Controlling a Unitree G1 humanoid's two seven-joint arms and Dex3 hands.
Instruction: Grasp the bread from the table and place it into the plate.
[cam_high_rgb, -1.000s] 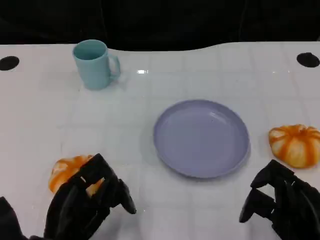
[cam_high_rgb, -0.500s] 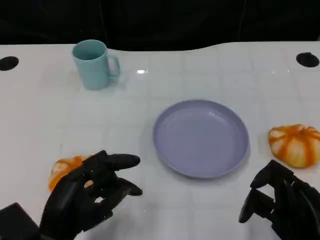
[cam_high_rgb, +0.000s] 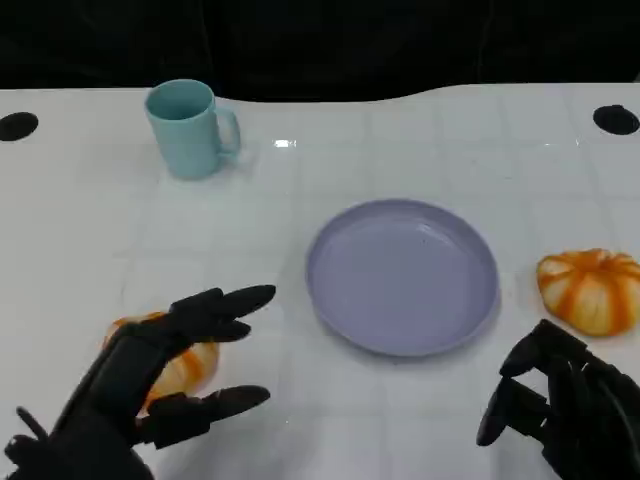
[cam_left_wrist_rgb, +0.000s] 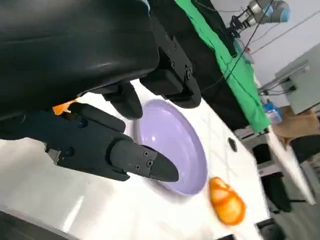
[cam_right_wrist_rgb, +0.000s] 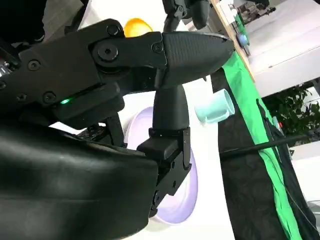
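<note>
An orange, pumpkin-shaped bread (cam_high_rgb: 188, 364) lies at the table's front left, partly under my left hand (cam_high_rgb: 150, 390). That hand hovers over it with fingers spread wide, one pair above the bread and one finger below it, holding nothing. A sliver of this bread (cam_left_wrist_rgb: 65, 106) shows behind the left hand (cam_left_wrist_rgb: 100, 140) in the left wrist view. The lilac plate (cam_high_rgb: 400, 275) sits bare in the middle, also seen as the plate (cam_left_wrist_rgb: 175, 145). A second orange bread (cam_high_rgb: 590, 290) lies right of the plate. My right hand (cam_high_rgb: 565, 410) hovers at the front right, holding nothing, fingers apart.
A light blue mug (cam_high_rgb: 188, 128) stands at the back left, well away from the plate. Two dark holes mark the table's far corners, one at the left (cam_high_rgb: 17, 125) and one at the right (cam_high_rgb: 615, 119). Black cloth lies beyond the table's far edge.
My left hand has opened: its fingers have spread out over the left bread and the hand has moved slightly higher in the picture. The right hand, plate and both breads have not moved.
</note>
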